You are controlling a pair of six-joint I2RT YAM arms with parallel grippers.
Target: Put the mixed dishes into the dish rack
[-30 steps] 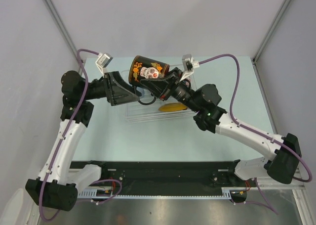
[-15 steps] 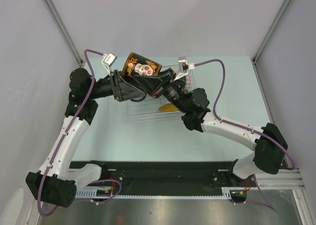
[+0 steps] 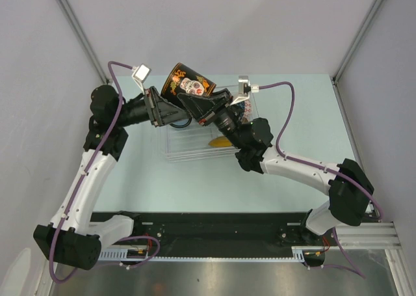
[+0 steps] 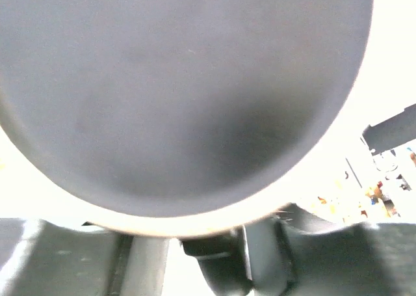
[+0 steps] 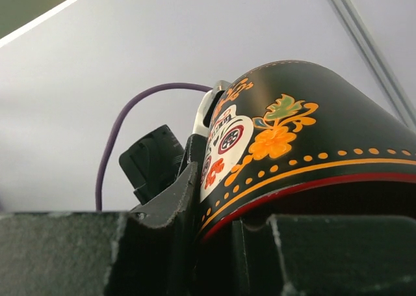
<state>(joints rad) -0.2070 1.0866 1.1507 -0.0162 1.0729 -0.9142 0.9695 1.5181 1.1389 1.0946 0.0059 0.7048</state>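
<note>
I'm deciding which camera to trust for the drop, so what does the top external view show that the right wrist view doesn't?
Only the top external view shows the clear dish rack on the table, the yellow plate already inside it, and the left gripper and right gripper meeting at the mug. Only the right wrist view shows the mug's red rim line and orange dotted band up close. Both show the black mug's skull and flower decoration and a purple cable.

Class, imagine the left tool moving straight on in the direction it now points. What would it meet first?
The mug, almost immediately: its dark underside fills the left wrist view right ahead of the left tool. Depth is unclear, so they may already be touching.
</note>
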